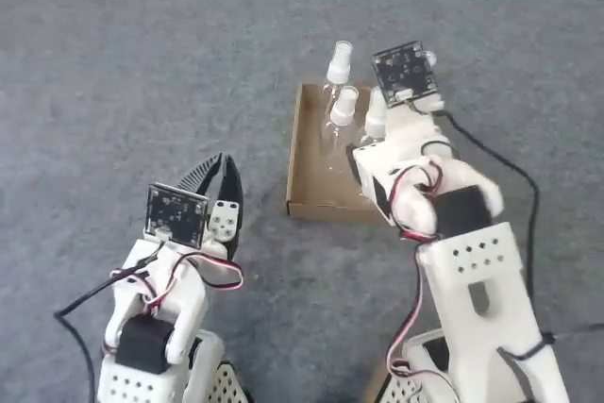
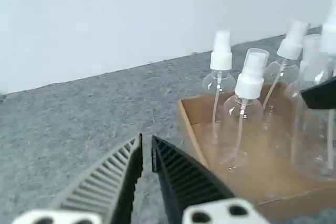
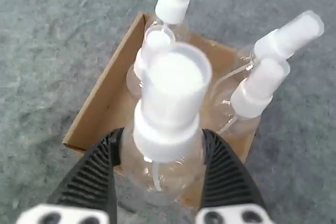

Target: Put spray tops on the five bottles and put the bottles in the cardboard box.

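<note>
Bottles (image 1: 342,110) upright in cardboard box (image 1: 308,175)

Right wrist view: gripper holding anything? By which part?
Right gripper holds a bottle by its clear body, fingers on either side just below the spray top.

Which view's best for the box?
High view: the box seen from above with its whole left wall, though the right arm covers its right side. Left wrist view gives one corner and the floor, with bottles standing inside. Right wrist view has it mostly behind the bottle in the right gripper.
</note>
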You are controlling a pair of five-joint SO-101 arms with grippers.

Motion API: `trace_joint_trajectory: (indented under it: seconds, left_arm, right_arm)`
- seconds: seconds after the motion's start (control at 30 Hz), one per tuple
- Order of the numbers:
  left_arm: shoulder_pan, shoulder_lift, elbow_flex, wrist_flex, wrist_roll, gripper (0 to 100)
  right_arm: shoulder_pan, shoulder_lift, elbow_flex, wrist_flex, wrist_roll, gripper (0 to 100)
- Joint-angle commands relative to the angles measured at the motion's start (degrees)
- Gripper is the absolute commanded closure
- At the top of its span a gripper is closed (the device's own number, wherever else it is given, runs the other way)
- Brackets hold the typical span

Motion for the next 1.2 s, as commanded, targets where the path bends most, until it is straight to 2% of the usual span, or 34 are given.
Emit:
trace_joint_trajectory:
  seconds: [0.0,0.5,0.83,1.0,1.17]
  left_arm:
    - [-0.44,-0.53,-0.48,-1.49,0.09,99]
    - [-0.44,-0.53,-0.40,-1.49,0.09,99]
    - [-0.35,-0.53,-0.40,-1.49,0.09,99]
    - [-0.35,-0.53,-0.40,-1.41,0.18,99]
    - [-0.35,-0.53,-0.40,-1.41,0.18,99]
  right_arm:
    - [1.54,0.13,2.81,-7.96,0.70,99.3]
    - [2.42,0.22,11.78,-20.97,-2.11,99.3]
    - [2.33,0.31,15.91,-21.93,-1.93,99.3]
    - [2.33,0.31,19.60,-27.82,-2.11,99.3]
    - [2.33,0.57,20.84,-29.05,-2.11,99.3]
